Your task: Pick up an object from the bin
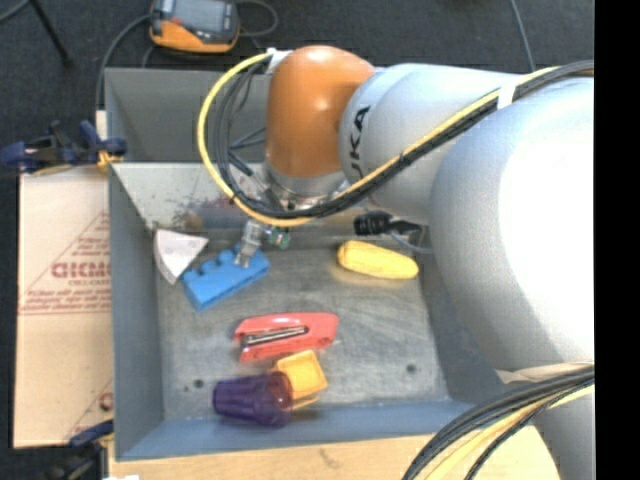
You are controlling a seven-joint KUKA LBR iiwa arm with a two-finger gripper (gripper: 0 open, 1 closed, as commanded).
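The blue plastic toy brick with studs on top (225, 279) lies slantwise in the left half of my grey metal bin (135, 308), nearer the far wall than the near one. My gripper (252, 246) is down at its upper right end, touching or nearly touching the studs (I cannot tell whether it is spread or pressed together, as the orange wrist cover hangs over it).

To do this well, I judge I should take the brick across its narrow width, turned square to its slant, and set lower than the studs so the pads meet the flat sides. A hold this near the end could let the long body swing or tip as it rises, so moving toward the middle seems wiser.

The brick looks rigid, smooth and light, one long bar.

Around it: the purple ribbed thing with a yellow cap (268, 392) by the near wall, the flat red stapler-like tool (287, 332) mid-floor, the yellow oblong lump (377, 261) toward the right wall, and a white wedge (178, 252) just beside the brick's left end, which a careless lift might nudge.
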